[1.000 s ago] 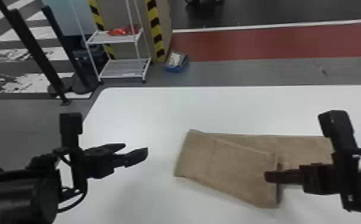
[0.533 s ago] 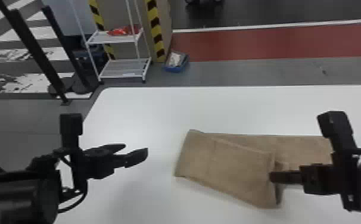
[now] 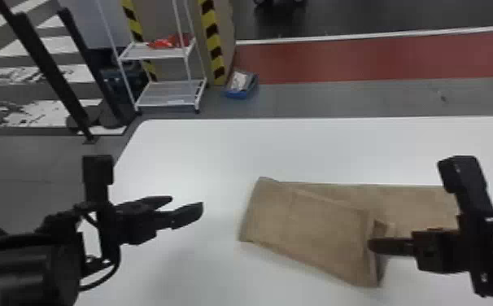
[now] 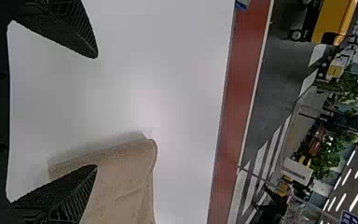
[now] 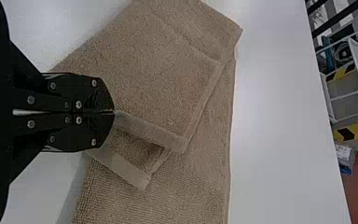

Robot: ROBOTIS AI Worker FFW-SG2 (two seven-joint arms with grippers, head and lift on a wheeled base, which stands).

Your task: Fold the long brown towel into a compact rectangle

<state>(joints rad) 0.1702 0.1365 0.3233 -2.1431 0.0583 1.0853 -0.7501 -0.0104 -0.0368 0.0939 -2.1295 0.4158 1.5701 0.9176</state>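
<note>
Head view: the brown towel (image 3: 310,228) lies on the white table (image 3: 201,154), its long axis running left to right. A folded flap (image 3: 331,240) slants across it, its loose end nearer me. My right gripper (image 3: 369,245) is at that end, far closer than my left gripper (image 3: 187,202), which is open and apart from the towel, off its left end.

Left wrist view: my fingers are spread; the towel's folded end lies beyond one of them.

Right wrist view: my fingers are closed on the flap's hem. I judge the flap needs swinging away from me, into line with the layer beneath.
</note>
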